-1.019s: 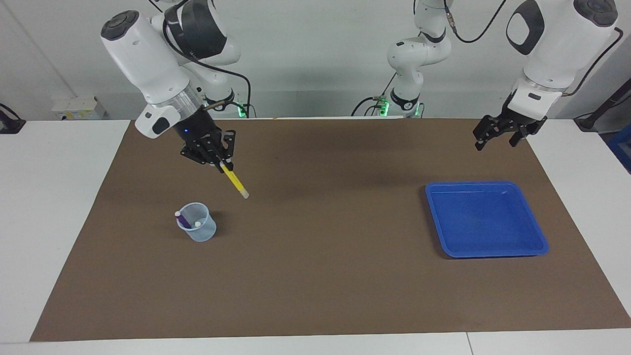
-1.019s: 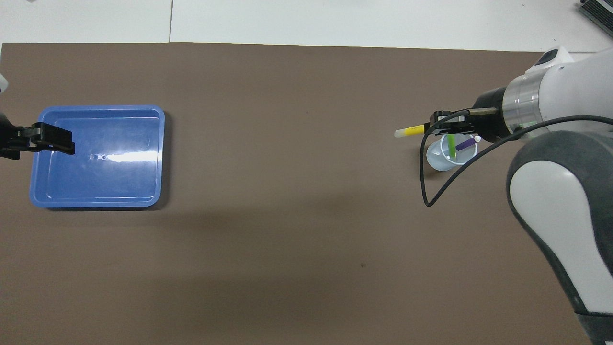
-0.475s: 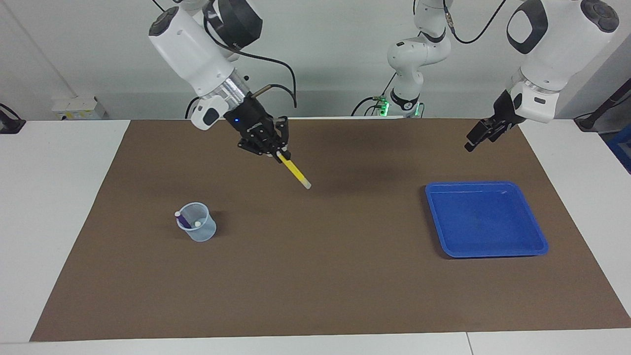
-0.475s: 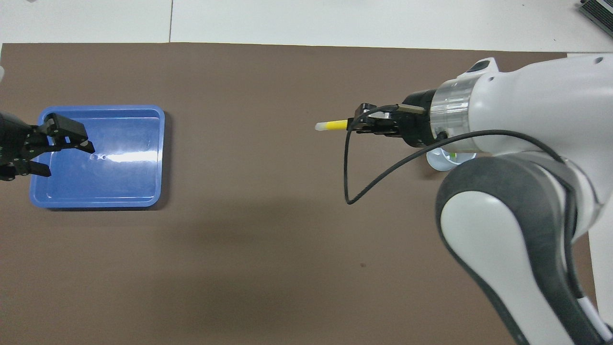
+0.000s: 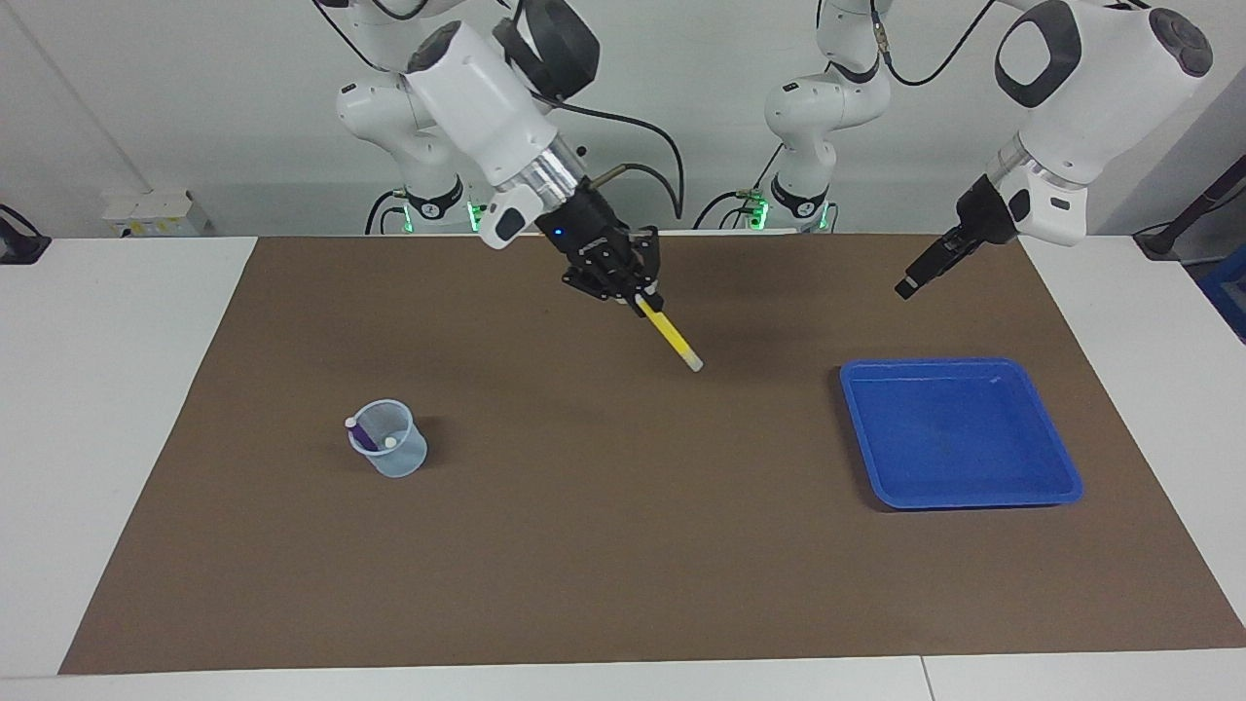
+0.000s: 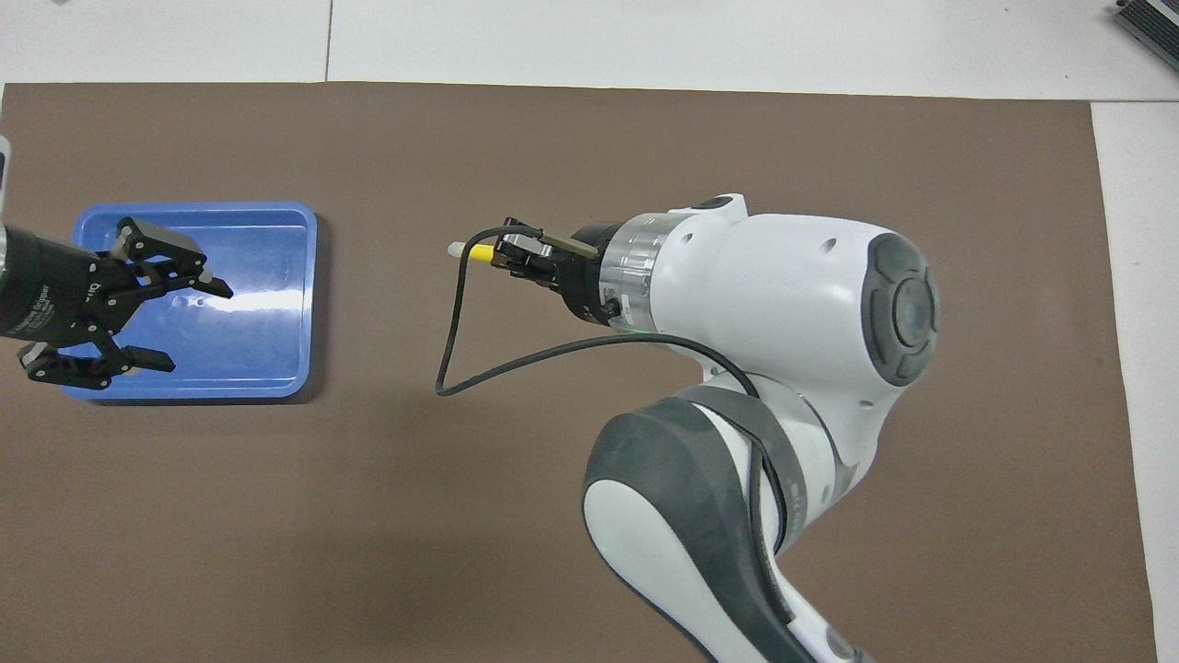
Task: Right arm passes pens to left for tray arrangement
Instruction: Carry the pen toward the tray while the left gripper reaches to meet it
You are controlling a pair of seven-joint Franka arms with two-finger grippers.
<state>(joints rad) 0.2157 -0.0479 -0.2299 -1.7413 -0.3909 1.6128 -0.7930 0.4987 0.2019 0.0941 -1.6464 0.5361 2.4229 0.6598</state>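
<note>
A: Where's the yellow marker pen (image 5: 669,337)?

B: Clamped in the right claw (image 5: 638,297) over mid-counter, its pale cap pointing to five o'clock in the facing view.

A: Handling?

B: Probably light, stiff, slick; take the free capped half. The left claw (image 6: 157,318) is spread over the blue tray (image 5: 1032,375).

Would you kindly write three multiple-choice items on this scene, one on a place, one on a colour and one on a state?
1. Where is the purple pen?
A. In the clear cup
B. In the blue tray
C. On the mat

2. What colour is the pen held by the right gripper?
A. Green
B. Yellow
C. Purple

3. How is the left gripper?
A. Shut on a pen
B. Open and holding nothing
C. Resting in the tray

Answers:
1 A: the purple pen stands in the clear cup.
2 B: the right gripper is shut on the yellow pen.
3 B: the left gripper hangs open over the blue tray.
</note>
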